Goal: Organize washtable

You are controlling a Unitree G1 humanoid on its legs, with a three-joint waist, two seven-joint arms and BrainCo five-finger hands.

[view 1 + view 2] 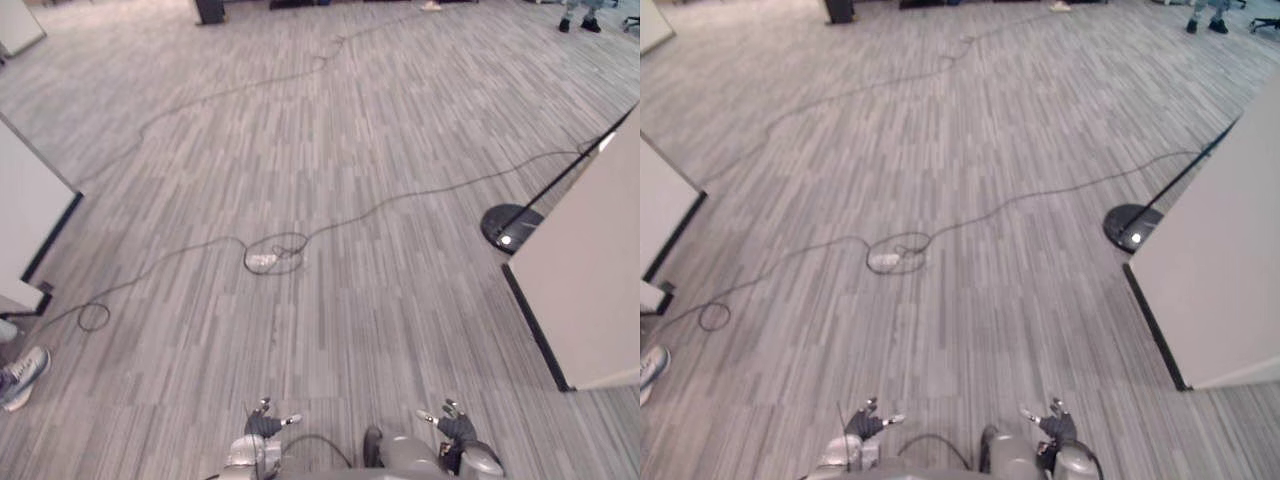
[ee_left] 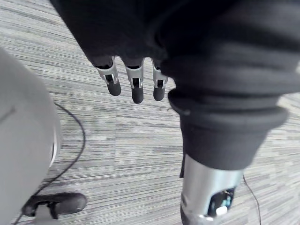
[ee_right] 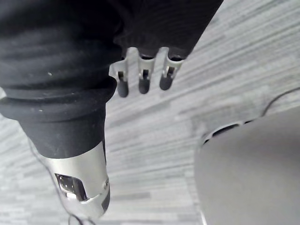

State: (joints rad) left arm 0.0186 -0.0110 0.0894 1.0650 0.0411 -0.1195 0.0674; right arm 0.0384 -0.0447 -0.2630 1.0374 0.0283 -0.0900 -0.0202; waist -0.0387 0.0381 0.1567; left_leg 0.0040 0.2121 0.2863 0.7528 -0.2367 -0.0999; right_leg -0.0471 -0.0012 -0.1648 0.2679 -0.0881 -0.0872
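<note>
1. So, left eye view: grey striped carpet floor [image 1: 330,150]. The left hand [image 1: 266,427] and right hand [image 1: 455,430] are low at the near edge, well apart. There is a flat white left panel [image 1: 25,215] and right panel [image 1: 600,270] (cannot tell if either is the washtable, or its long axis).
2. Right eye view: a round black stand base [image 1: 1130,228] sits just beside the right panel, and a person's shoe [image 1: 648,368] is at the left edge.
3. Left wrist view: the left hand's fingers [image 2: 137,89] are straight, side by side and holding nothing, over the carpet.
4. Right wrist view: the right hand's fingers [image 3: 144,82] are likewise straight and empty.
</note>
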